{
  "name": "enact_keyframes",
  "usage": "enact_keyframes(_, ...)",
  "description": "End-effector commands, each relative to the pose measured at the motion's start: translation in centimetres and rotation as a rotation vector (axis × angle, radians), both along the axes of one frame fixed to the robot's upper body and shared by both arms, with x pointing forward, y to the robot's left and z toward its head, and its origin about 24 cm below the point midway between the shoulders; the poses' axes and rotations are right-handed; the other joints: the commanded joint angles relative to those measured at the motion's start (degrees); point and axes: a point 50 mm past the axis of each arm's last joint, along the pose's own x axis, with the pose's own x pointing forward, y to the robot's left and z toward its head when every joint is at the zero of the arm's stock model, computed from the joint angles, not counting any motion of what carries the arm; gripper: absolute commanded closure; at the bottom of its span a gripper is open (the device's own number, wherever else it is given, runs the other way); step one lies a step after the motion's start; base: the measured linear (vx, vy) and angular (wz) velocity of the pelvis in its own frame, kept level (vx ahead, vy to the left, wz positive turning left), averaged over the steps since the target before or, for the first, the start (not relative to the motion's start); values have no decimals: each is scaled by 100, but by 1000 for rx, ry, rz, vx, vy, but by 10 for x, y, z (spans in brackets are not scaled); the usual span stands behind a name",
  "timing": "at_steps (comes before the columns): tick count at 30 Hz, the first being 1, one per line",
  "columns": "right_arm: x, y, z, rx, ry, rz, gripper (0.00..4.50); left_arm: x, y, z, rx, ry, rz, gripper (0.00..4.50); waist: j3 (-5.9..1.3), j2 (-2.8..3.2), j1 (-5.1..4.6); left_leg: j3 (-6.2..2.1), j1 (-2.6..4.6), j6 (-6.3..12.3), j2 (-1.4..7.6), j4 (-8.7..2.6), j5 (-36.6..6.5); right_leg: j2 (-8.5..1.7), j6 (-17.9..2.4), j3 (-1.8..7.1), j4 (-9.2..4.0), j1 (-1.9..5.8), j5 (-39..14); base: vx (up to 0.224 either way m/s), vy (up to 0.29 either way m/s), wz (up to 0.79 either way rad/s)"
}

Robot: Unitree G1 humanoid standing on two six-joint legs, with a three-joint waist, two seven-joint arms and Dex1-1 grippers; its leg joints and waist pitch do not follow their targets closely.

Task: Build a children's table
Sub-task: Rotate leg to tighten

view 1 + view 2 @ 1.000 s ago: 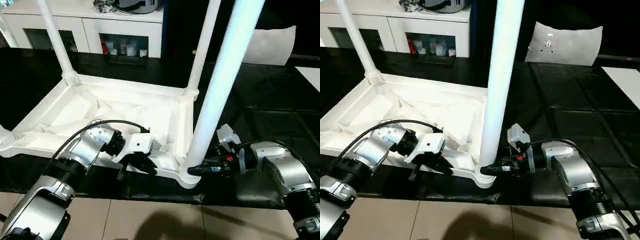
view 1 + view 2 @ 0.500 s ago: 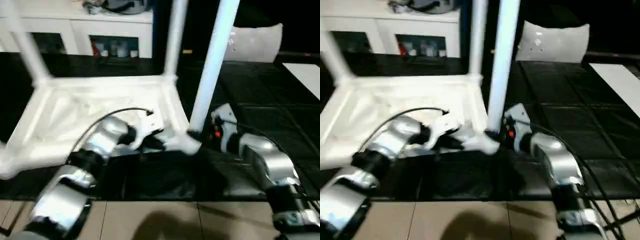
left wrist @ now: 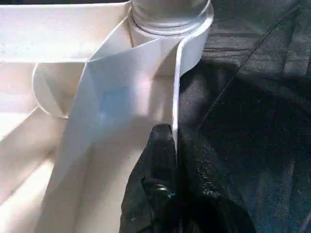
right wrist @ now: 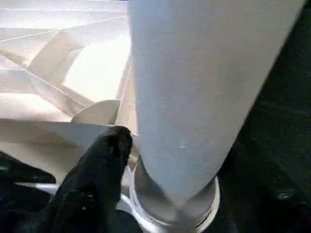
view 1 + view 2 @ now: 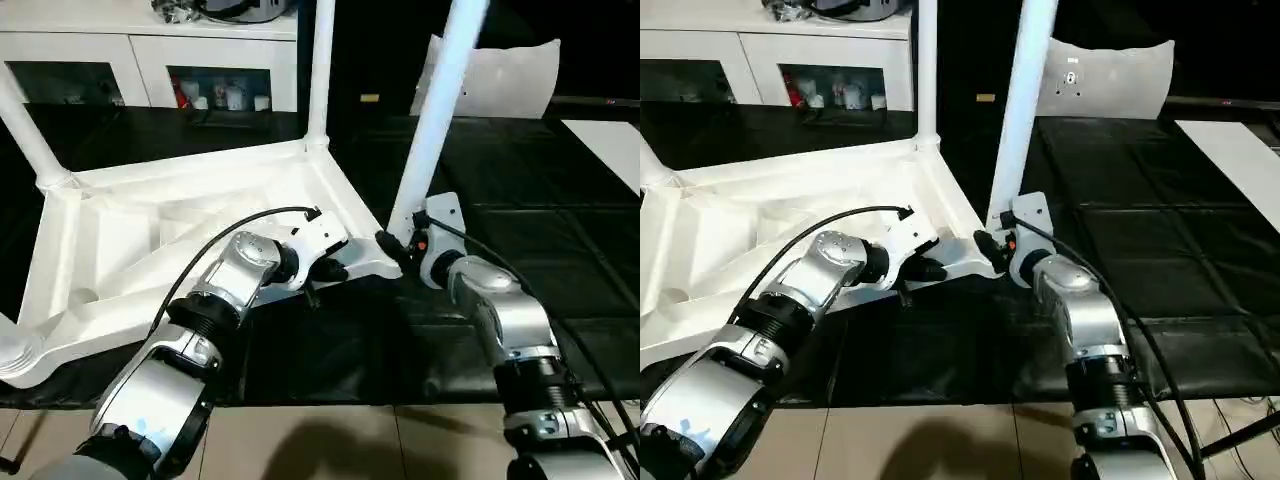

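Left wrist view: the left gripper [image 3: 167, 145] has its black fingers pressed together on the thin white rim of the table top [image 5: 150, 240], one finger on each face of the wall, just short of the round corner socket [image 3: 170, 24]. From the head camera that same gripper [image 5: 325, 272] sits at the near right corner of the upturned table, which fills the 9 to 12 o'clock part of the scene on a black quilted mat [image 5: 560, 230].

The right gripper [image 5: 395, 245] is at the same corner from the 3 o'clock side, at the foot of the near leg [image 5: 440, 100]. In the right wrist view one black finger [image 4: 104, 160] lies beside the leg's base; the fingers are slightly open.

Everything of the table is smooth, glossy white plastic: a rectangular top lying underside up, crossed by thin diagonal ribs, with a cylindrical collar at each corner. The legs are long tapered tubes; a second leg [image 5: 320, 70] rises at 12 o'clock and a third [image 5: 30, 130] at 10 o'clock. White cabinets with glass doors [image 5: 150, 70] stand behind, and a flat pale panel [image 5: 500, 85] leans at 1 o'clock.
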Motion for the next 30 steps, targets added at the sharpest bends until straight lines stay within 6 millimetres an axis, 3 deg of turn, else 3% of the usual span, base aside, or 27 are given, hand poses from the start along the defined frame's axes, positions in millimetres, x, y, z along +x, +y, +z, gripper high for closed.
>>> enact_keyframes(1,-7,4,-3,10,3,84,111,5,-3,23,-62,-108,-51,450,-447,-11,24,-161,-28,688,386,-307,666,-685,-339,581,-260,493,-463,0,0,0)
enact_keyframes(7,-17,-11,-2,-33,-24,260,60,-7,11,15,-27,-74,-197,450,-445,-12,24,-152,-35,768,378,-299,555,-675,-312,568,-262,494,-487,0,0,0)
enact_keyframes(10,-26,-24,-3,-62,-16,398,24,-16,20,8,-5,-38,-304,450,-431,-34,49,-136,-58,749,349,-308,356,-653,-176,562,-306,517,-763,0,0,0)
enact_keyframes(12,-30,-28,-1,-47,-13,445,18,-19,24,6,15,-37,-344,450,-414,-27,51,-138,-45,735,360,-314,289,-638,-133,551,-338,489,-896,0,0,0)
enact_keyframes(13,-37,-34,2,-34,4,533,7,-23,30,3,36,-13,-401,450,-406,-39,84,-123,-53,719,338,-318,126,-625,21,541,-379,518,-1169,0,0,0)
enact_keyframes(16,-46,-46,3,-57,52,662,7,-30,38,1,81,7,-482,450,-397,-9,131,-135,-20,669,386,-330,17,-622,131,531,-406,485,-1361,0,0,0)
enact_keyframes(21,-49,-54,2,-90,71,735,7,-36,43,2,98,29,-561,450,-384,-27,169,-112,2,473,345,-349,-142,-616,199,510,-465,479,-1731,0,0,0)
enact_keyframes(27,-49,-52,3,-42,26,850,53,-45,45,4,99,42,-666,450,-415,-37,196,-122,-25,580,374,-326,67,-618,75,525,-381,467,-1358,0,0,0)
enact_keyframes(30,-51,-50,0,-8,58,899,81,-46,44,5,99,43,-683,450,-406,-43,227,-115,-23,592,376,-329,70,-617,49,522,-391,475,-1422,0,0,0)
